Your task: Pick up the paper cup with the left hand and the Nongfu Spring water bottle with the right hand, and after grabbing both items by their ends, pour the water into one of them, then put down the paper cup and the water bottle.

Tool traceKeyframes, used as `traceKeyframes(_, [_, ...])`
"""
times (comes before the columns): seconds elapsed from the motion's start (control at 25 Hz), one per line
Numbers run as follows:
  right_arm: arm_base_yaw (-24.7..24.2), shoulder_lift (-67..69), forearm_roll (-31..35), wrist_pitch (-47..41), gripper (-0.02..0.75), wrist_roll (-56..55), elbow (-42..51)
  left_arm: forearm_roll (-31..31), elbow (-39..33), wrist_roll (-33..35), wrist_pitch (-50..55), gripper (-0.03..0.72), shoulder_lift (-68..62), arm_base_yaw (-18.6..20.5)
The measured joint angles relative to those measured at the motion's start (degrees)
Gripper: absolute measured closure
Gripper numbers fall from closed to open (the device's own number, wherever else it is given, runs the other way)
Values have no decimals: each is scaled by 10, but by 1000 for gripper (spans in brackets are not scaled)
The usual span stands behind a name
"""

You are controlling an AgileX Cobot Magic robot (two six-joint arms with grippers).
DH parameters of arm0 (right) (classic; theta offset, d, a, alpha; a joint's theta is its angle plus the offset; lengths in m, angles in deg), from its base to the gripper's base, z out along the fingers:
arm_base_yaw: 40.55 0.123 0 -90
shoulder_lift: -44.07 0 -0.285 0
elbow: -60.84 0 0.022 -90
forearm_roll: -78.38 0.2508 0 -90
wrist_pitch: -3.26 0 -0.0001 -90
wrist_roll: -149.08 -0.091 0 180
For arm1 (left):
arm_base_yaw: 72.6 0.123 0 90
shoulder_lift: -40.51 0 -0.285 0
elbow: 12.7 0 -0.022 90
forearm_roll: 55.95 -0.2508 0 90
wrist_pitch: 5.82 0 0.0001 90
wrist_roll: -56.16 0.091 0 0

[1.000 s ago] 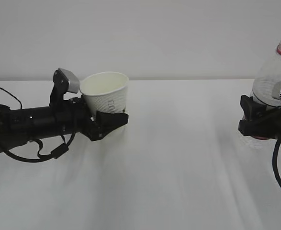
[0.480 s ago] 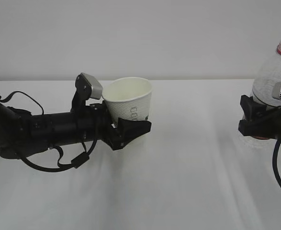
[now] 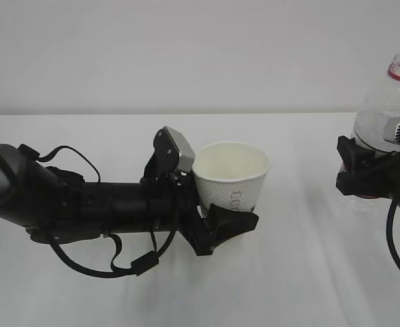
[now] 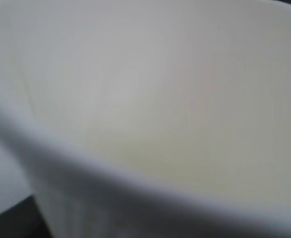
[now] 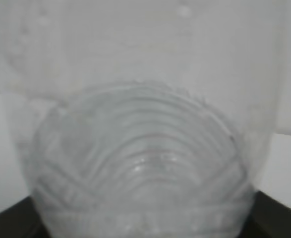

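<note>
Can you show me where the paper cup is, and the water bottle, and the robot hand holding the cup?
paper cup point(image 3: 232, 178): exterior view, on its white side wall.
water bottle point(image 3: 383, 109): exterior view, on its clear shoulder.
left hand point(image 3: 228, 219): exterior view, at its fingertips under the cup.

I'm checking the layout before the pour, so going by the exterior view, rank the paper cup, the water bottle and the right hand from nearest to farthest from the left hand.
1. The paper cup: held in the left hand, centre of the view.
2. The right hand: far right, gripping the bottle's body.
3. The water bottle: far right edge; too close to the right hand to rank firmly.
</note>
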Motion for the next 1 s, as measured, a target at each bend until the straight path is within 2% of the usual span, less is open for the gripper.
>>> traceKeyframes(0.36, [0,-29,-4,-46,244,-1,0,1,0,0,14,160,0,-52])
traceKeyframes(1.0, [0,-104,-4,-137,244,1,0,5,0,0,14,160,0,-95])
